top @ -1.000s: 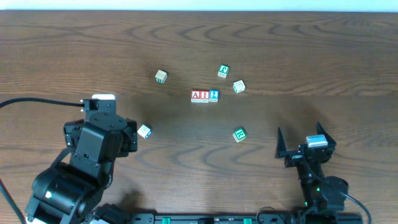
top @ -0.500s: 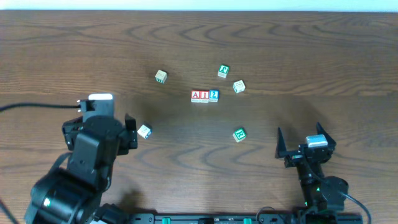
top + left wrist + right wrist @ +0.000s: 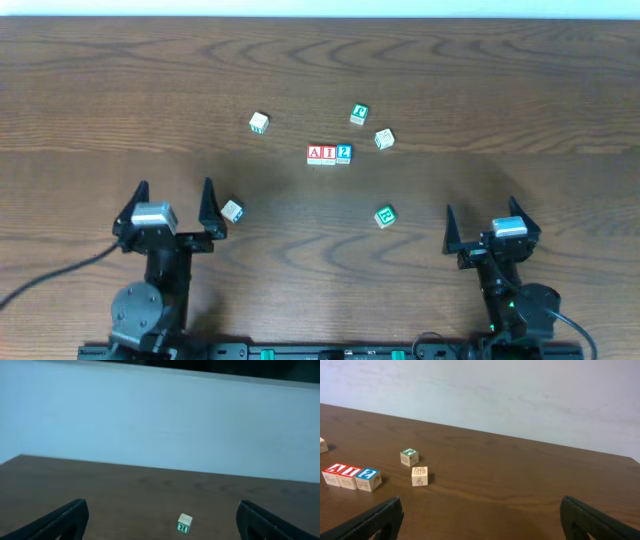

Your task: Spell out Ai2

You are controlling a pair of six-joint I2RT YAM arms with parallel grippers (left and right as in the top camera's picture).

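Observation:
Three wooden cubes stand touching in a row at the table's middle: the red "A" (image 3: 315, 154), the red "I" (image 3: 329, 154) and the blue "2" (image 3: 344, 153). The right wrist view shows the same row at its left edge, "A" (image 3: 333, 473), "I" (image 3: 350, 475), "2" (image 3: 369, 478). My left gripper (image 3: 173, 190) is open at the front left, far from the row, nothing between its fingers. My right gripper (image 3: 481, 212) is open at the front right, also empty. Both wrist views show wide-apart jaws over bare table, left gripper (image 3: 160, 521), right gripper (image 3: 482, 520).
Loose cubes lie around the row: a pale one (image 3: 259, 122) at the back left, a green-lettered one (image 3: 359, 113), a pale one (image 3: 384, 138), a green one (image 3: 385, 215) in front. Another cube (image 3: 232, 210) sits just right of my left gripper's right finger.
The left arm has drawn back and folded down to the table's front left, its open gripper now pointing at the far edge. The cubes and the right arm have not moved.

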